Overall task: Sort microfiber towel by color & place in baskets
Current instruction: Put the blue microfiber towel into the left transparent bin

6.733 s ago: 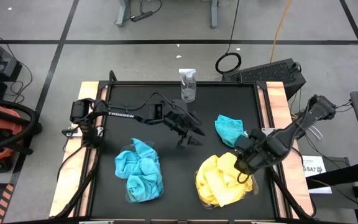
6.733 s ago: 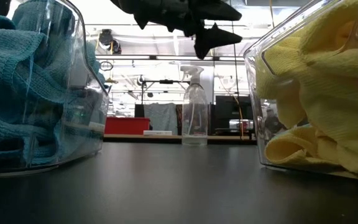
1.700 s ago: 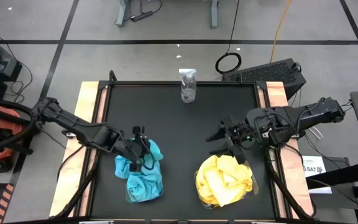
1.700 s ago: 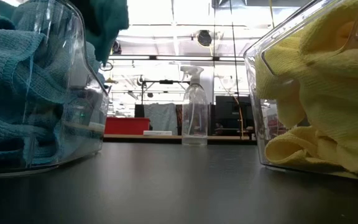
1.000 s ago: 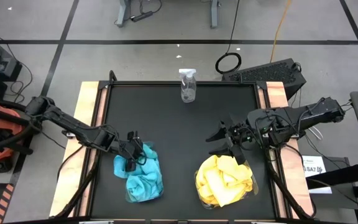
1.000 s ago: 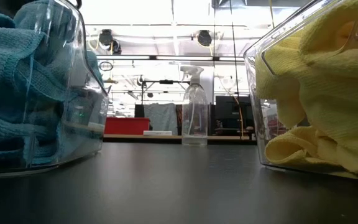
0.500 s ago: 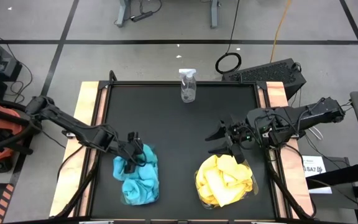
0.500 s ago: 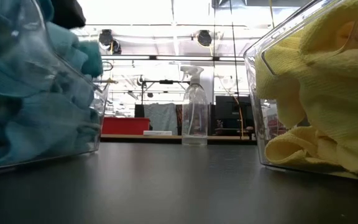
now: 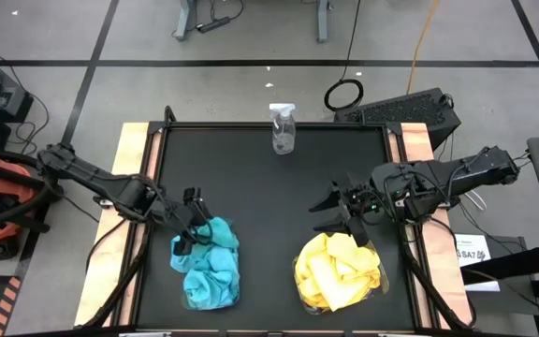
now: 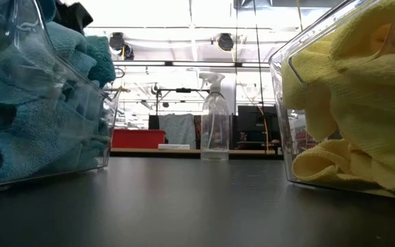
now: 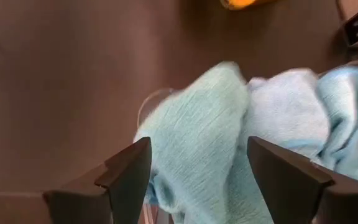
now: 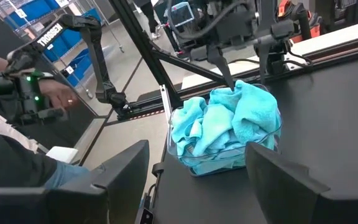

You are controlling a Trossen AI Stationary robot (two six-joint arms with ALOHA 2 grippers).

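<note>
Clear spray bottle [image 9: 283, 129] standing upright on the black tabletop [image 9: 269, 192], close to its far edge and about midway along it; also visible in the low view [image 10: 214, 122], white trigger head uppermost. Beyond that edge, on the grey floor: a coiled black cable [image 9: 343, 95] and, beside it, a dark keyboard-like unit [image 9: 410, 110]. A person's hand [image 12: 55, 99] appears past the tabletop in the right wrist view.

White lettering "TROSSEN" runs along a separate arm past the tabletop in the right wrist view.
</note>
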